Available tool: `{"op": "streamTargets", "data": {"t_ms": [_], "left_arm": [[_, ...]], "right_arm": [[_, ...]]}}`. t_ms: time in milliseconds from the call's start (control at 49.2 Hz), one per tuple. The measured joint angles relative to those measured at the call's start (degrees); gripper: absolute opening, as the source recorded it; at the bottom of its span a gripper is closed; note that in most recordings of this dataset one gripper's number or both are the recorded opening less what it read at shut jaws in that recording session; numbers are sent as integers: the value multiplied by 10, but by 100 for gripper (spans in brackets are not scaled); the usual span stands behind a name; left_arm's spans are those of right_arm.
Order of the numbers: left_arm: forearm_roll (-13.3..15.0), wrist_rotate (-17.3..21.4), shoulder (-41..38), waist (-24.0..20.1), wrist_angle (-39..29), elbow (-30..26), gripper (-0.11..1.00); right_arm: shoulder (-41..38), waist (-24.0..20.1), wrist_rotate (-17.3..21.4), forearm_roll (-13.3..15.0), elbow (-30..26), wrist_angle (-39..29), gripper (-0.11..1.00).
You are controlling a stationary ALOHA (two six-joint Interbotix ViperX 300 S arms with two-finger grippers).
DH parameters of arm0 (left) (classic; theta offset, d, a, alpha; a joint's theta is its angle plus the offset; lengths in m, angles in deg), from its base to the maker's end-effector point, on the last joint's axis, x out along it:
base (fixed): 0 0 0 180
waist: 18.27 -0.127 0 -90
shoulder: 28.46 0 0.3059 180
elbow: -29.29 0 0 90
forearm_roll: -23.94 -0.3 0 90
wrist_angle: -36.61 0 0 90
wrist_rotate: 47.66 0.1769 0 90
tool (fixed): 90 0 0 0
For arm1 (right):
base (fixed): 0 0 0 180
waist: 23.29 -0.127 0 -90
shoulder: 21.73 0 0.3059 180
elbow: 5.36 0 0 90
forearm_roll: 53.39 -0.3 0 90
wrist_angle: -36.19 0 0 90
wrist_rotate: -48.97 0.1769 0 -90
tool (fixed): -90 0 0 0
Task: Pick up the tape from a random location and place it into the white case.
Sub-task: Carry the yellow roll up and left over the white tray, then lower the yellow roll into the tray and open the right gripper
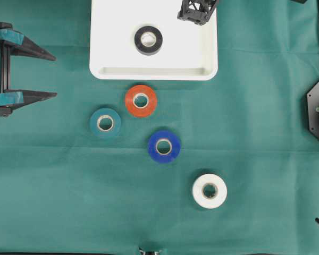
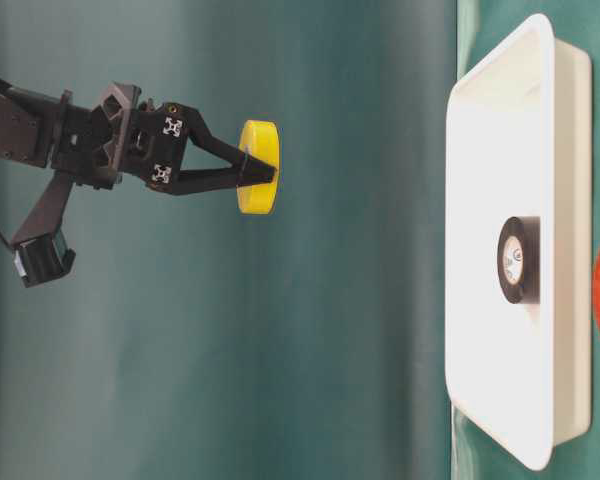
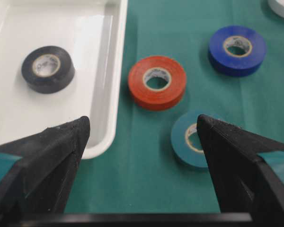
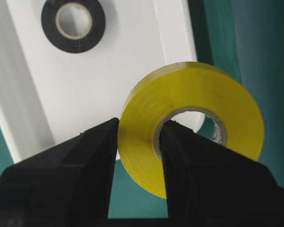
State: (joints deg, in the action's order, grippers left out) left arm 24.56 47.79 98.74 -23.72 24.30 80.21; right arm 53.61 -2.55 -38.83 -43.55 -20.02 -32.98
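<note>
The right gripper (image 4: pixel 138 137) has its fingers clamped on the wall of a yellow tape roll (image 4: pixel 199 123), held above the white case (image 1: pixel 202 53). A black roll (image 1: pixel 148 40) lies in that case, and the left gripper (image 3: pixel 142 127) has its fingers spread wide over the table (image 1: pixel 69 202).

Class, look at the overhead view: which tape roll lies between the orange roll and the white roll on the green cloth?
The blue roll lies between the orange roll and the white roll, seen overhead.
</note>
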Motion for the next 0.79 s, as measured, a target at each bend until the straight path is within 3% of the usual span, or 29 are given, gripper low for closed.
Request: {"op": "streamTargets", "data": {"t_ms": [224,488,793], "left_arm": [[1,0,-1,0,0,0,93],[1,0,0,0,-1,-1,93],[0,0,-1,0,-1,0,93]], "right_arm": [[-4,0,0,0,4,15,29],[-43,4,4,0,62,79,29],[-80,32,10,-1,141,209,29]]}}
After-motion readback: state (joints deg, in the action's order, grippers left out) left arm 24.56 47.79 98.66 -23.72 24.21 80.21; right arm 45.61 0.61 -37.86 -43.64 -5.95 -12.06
